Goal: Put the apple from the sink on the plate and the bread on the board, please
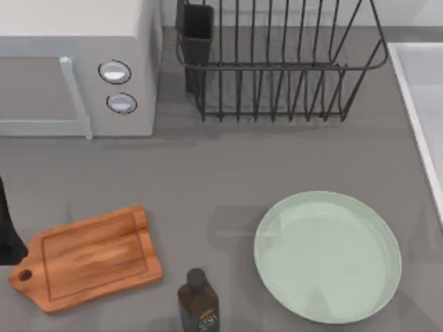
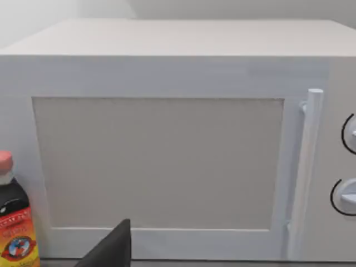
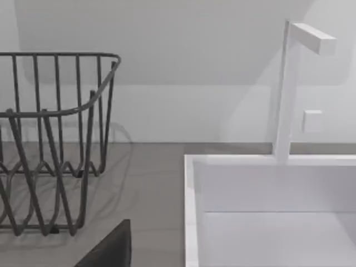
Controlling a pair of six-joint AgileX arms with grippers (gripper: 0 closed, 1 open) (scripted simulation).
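Bare plate (image 1: 327,256), board (image 1: 86,257), sink (image 3: 191,189)

A rendered home kitchen counter. On the grey worktop (image 1: 208,173), a white microwave (image 1: 76,66) with two dials stands at ten o'clock and a dark wire dish rack (image 1: 277,66) at twelve. The pale sink (image 1: 419,90) with a white faucet (image 3: 289,89) lies at two o'clock. A wooden board (image 1: 86,257) sits at eight, a mint-green plate (image 1: 327,256) at four, a sauce bottle (image 1: 197,304) at six.
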